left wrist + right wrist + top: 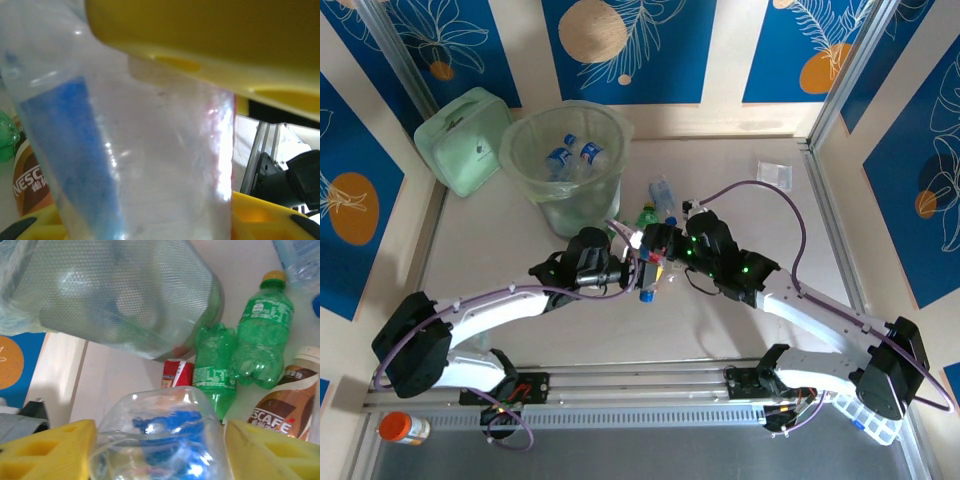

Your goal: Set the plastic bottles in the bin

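A clear plastic bottle point(150, 165) with a blue label and blue cap point(646, 296) hangs between both grippers at the table's middle. My left gripper point(638, 270) is shut on it, its yellow fingers point(210, 40) pressing the body from above and below. My right gripper point(160, 452) is open around the same bottle's base point(165, 435), with a thin gap at the right-hand finger point(272, 450). The bin point(565, 160), pale green with a clear liner, stands at the back left and holds blue-labelled bottles point(588, 152). Its mesh wall point(135, 295) looms just ahead in the right wrist view.
Beside the bin lie two green bottles point(262, 335) point(215, 365), a red-labelled one point(177, 374), a brown coffee bottle point(280, 412) and a clear one point(663, 194). A pale green boxy container point(465, 140) sits far left. An orange-capped bottle point(405, 428) lies off the table, bottom left.
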